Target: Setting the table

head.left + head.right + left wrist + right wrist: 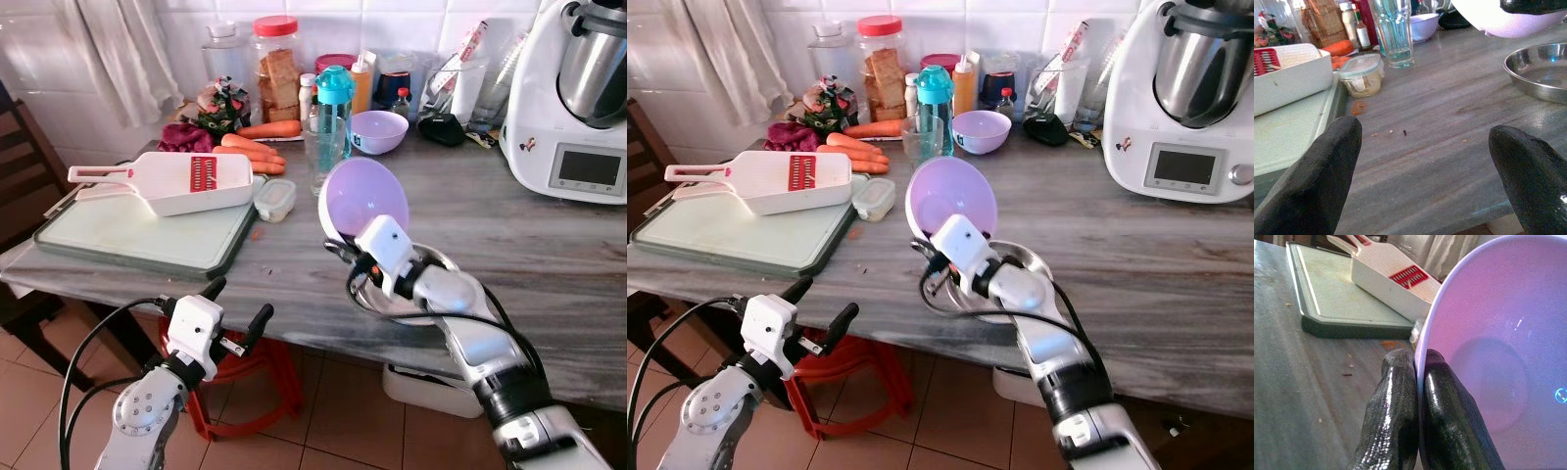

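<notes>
Right gripper pinches the rim of a pale lilac plastic bowl, tilted on edge above a shiny round steel bowl.

Left gripper hangs with fingers spread wide, holding nothing, just off the grey marble counter's front edge. Bare counter lies between the steel bowl and a green-rimmed cutting board.

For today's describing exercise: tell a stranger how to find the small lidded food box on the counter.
Start at the big green cutting board on the grey counter. On it lies a white slicer; just off the board's right edge, beside the slicer's wide end, sits the food box. Unlike the tall glass behind it, it is low, clear and lidded.
</notes>
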Robot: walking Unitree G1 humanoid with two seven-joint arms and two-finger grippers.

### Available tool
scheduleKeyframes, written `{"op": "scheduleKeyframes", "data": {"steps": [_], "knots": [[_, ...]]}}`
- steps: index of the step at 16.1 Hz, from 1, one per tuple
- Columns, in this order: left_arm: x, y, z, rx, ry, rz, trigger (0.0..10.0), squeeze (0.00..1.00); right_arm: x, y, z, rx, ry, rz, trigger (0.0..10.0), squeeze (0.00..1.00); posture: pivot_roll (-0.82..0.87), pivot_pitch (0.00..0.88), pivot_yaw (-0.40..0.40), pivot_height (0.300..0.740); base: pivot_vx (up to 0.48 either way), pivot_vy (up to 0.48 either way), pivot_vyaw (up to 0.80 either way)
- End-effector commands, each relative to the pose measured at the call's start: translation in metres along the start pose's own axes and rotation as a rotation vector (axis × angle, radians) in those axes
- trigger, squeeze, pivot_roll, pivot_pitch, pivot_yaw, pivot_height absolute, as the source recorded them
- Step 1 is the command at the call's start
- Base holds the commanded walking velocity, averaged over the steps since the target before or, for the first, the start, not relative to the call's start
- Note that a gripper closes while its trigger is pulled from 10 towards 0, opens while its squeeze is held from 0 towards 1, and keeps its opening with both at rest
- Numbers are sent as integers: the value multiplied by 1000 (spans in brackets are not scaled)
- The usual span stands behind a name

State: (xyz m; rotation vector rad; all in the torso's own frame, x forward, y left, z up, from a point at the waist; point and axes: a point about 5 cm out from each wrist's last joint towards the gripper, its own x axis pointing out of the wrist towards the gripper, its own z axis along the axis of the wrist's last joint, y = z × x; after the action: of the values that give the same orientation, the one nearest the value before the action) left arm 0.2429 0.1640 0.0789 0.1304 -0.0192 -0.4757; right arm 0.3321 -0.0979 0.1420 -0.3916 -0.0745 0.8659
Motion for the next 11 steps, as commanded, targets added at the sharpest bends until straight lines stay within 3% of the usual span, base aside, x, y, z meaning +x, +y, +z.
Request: {"op": "scheduleKeyframes", "data": {"steps": [1,11], "knots": [[-1,2,4,15,-14,-7,10000,0,4,-1,2,-12,-7,33,10000,0,41,9,43,740,0,0,0],[2,1,6,13,-28,-26,10000,0,20,2,-10,-3,26,100,10000,0,53,15,46,740,0,0,0]]}}
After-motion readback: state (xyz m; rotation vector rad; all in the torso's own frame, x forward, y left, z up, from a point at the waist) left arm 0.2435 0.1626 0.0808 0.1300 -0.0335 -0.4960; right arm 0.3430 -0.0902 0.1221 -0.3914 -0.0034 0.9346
